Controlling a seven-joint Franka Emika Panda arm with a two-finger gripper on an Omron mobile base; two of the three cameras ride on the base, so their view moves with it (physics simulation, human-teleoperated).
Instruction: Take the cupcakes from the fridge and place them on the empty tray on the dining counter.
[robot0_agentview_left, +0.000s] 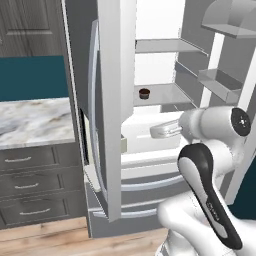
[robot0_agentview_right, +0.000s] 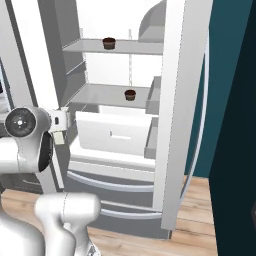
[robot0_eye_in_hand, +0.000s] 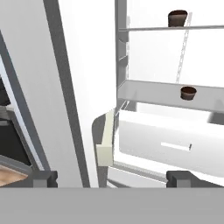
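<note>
The fridge (robot0_agentview_right: 175, 100) stands open, its white interior showing in all three views. In the right base view one cupcake (robot0_agentview_right: 109, 43) sits on the upper shelf (robot0_agentview_right: 135, 47) near the top centre of the frame, and a second cupcake (robot0_agentview_right: 130, 95) sits on the lower shelf (robot0_agentview_right: 100, 95) just below it and slightly right, both upright and well apart from each other. Under the lower shelf is a white drawer (robot0_agentview_right: 112, 132) with a slot handle. The hand view shows the same pair: the upper cupcake at the top right of the frame and the lower one at mid right, with the drawer beneath. In the left base view one cupcake (the lower one, to judge by its shelf just above the drawer) sits at mid-frame, seen past the edge of the left door (robot0_agentview_left: 110, 100), which stands edge-on through the centre of the frame. The gripper (robot0_eye_in_hand: 111, 178) is spread wide, its two dark fingertips (robot0_eye_in_hand: 43, 178) near the bottom corners of the hand view, holding nothing and well short of either cupcake; it faces the door edge and the fridge interior. The white arm (robot0_agentview_left: 210, 125) crosses the lower right of the left base view. At the left of that view a marble counter (robot0_agentview_left: 35, 120) lies above grey drawers (robot0_agentview_left: 30, 187), with a wooden floor (robot0_agentview_left: 45, 240) at the bottom.
</note>
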